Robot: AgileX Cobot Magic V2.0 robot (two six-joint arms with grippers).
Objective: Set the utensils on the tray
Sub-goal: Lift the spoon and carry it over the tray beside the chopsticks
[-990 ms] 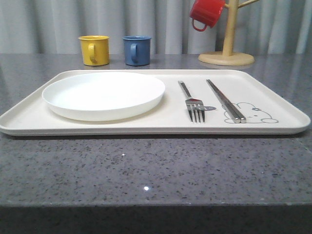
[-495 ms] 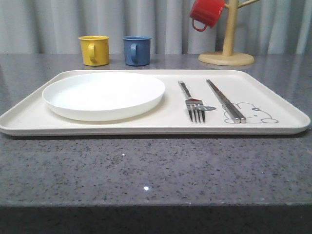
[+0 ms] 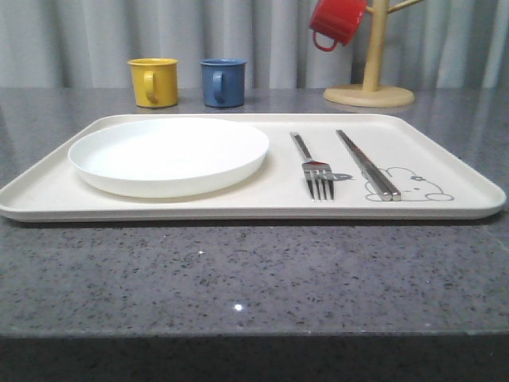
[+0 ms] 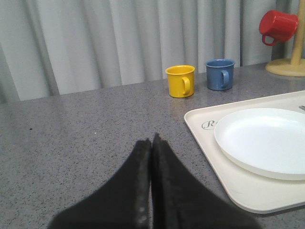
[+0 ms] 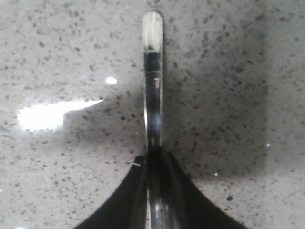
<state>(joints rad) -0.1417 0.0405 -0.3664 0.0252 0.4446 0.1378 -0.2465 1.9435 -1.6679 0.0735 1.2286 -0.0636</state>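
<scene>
The cream tray [image 3: 278, 195] lies across the grey stone table. On it, the white plate [image 3: 169, 153] sits at the left, with the silver fork [image 3: 314, 167] and the pair of chopsticks [image 3: 366, 163] to its right beside the rabbit drawing. My left gripper [image 4: 151, 139] is shut and holds nothing; it hovers over bare table left of the tray [image 4: 205, 129] and plate [image 4: 267, 140]. My right gripper [image 5: 153, 155] is shut on the slim shiny handle of the spoon [image 5: 153, 71], which sticks out over the speckled table. The spoon's bowl is hidden.
A yellow mug [image 3: 153, 81] and a blue mug [image 3: 223, 82] stand behind the tray. A red mug [image 3: 337, 21] hangs on a wooden mug tree [image 3: 372, 64] at the back right. A grey curtain closes off the back.
</scene>
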